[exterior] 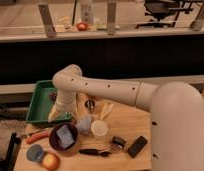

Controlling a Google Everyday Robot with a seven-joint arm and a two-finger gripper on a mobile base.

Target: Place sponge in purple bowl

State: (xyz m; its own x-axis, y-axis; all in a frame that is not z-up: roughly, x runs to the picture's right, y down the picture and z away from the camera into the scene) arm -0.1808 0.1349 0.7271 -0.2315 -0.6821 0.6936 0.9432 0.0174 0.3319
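Observation:
The purple bowl [54,141] stands on the wooden table at the front left. The pale blue-lavender sponge [66,135] lies inside it, tilted against the bowl's inner wall. My gripper [59,115] hangs at the end of the white arm, just above and behind the bowl's far rim, over the near edge of the green tray. It is apart from the sponge.
A green tray [41,102] sits behind the bowl. A grey-blue cup [85,123] and a white cup [99,129] stand to the bowl's right. A carrot [37,136], a small blue dish [34,152] and an orange fruit [51,161] lie at the left. Black utensils [93,151] and a black device [137,146] lie at the front right.

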